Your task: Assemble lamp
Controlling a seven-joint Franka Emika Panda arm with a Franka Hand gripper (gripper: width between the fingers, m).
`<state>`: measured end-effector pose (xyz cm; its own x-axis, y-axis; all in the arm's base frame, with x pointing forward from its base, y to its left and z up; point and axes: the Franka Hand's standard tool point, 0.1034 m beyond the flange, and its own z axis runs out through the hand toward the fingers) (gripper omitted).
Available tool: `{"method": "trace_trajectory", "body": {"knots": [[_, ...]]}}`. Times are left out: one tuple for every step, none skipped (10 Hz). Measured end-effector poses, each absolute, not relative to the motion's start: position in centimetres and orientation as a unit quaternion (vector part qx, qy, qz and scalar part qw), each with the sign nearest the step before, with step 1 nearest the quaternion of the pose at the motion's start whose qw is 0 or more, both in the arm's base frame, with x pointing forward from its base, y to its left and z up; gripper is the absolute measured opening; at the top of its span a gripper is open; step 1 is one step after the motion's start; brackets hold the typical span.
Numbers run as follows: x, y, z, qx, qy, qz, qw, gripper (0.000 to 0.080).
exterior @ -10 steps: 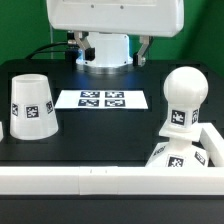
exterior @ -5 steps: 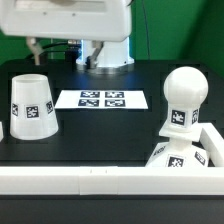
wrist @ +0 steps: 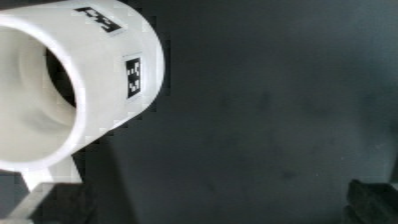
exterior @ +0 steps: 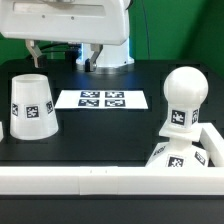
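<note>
While shade (exterior: 32, 106) stands near table edge, end effector state cannot be told.

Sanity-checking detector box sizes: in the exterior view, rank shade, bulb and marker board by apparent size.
1. Marker board, widest footprint, though flat and foreshortened.
2. Shade and bulb: similar height; the shade is broader, but differing camera distance makes this unsure.
</note>
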<state>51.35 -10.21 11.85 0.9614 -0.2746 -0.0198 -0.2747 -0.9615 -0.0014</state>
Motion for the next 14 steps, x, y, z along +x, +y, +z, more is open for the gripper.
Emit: {"method": "trace_trajectory", "body": {"knots": [[50.5, -10.8, 11.2, -0.989, 0.147, 0.010, 0.006, 0.0699], [49.6, -11.1, 10.5, -0.988, 0.154, 0.011, 0.006, 0.0699], [49.2, -11.2, 10.2, -0.989, 0.150, 0.012, 0.006, 0.0699], [49.2, -11.3, 10.1, -0.989, 0.149, 0.012, 0.005, 0.0699], [49.2, -11.4, 9.8, -0.989, 0.149, 0.013, 0.003, 0.0699], [49.2, -11.4, 9.4, -0.989, 0.148, 0.012, 0.001, 0.0699], [49.1, -11.4, 9.0, -0.989, 0.147, 0.014, 0.000, 0.0601], [49.0, -11.3, 8.7, -0.989, 0.147, 0.016, -0.001, 0.0437], [48.9, -11.3, 8.5, -0.989, 0.147, 0.018, -0.002, 0.0437], [48.8, -11.3, 8.3, -0.989, 0.147, 0.020, -0.002, 0.0242], [48.8, -11.3, 8.3, -0.989, 0.146, 0.021, -0.002, 0.0242], [48.9, -11.3, 8.3, -0.989, 0.146, 0.019, -0.002, 0.0063], [49.0, -11.2, 8.4, -0.989, 0.145, 0.018, -0.002, 0.0043], [49.1, -11.0, 8.4, -0.989, 0.144, 0.019, -0.002, 0.0043]]}}
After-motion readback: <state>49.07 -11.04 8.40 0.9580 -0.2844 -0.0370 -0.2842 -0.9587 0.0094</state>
